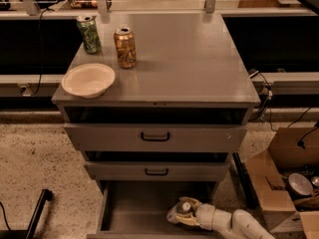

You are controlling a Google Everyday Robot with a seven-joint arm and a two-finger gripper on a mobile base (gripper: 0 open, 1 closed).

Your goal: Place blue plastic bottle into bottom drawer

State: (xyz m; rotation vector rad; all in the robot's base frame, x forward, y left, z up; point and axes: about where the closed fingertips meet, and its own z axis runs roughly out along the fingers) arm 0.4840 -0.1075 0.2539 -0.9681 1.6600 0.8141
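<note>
1. Nearest, at the lower right, the gripper [182, 212] is seen inside the open bottom drawer [134, 208], at the right end of it, on the white arm [239, 224] that reaches in from the near right.
2. The blue plastic bottle [174, 215] is loose between the gripper's yellowish fingers, which are spreading, and is tilted, low over the drawer floor; whether it touches the floor cannot be told.
3. The step in hand is judged to be the release. It would be done well if the bottle were left resting on the drawer floor, clear of the right wall and of the middle drawer [156, 172] overhanging it, as the fingers are spread.
4. A withdrawal toward the near right, along the arm's own line, would be advised, so that the bottle is not dragged or set rolling.
5. No writing can be read on the bottle.
6. Farther back, the top drawer [155, 136] with its black handle is seen partly pulled out.
7. On the counter [189, 59], a cream bowl [88, 79] is placed at the near left; beyond it stand an orange-gold can [125, 47] and, farther left, a green can [88, 34]. Their printing cannot be read.
</note>
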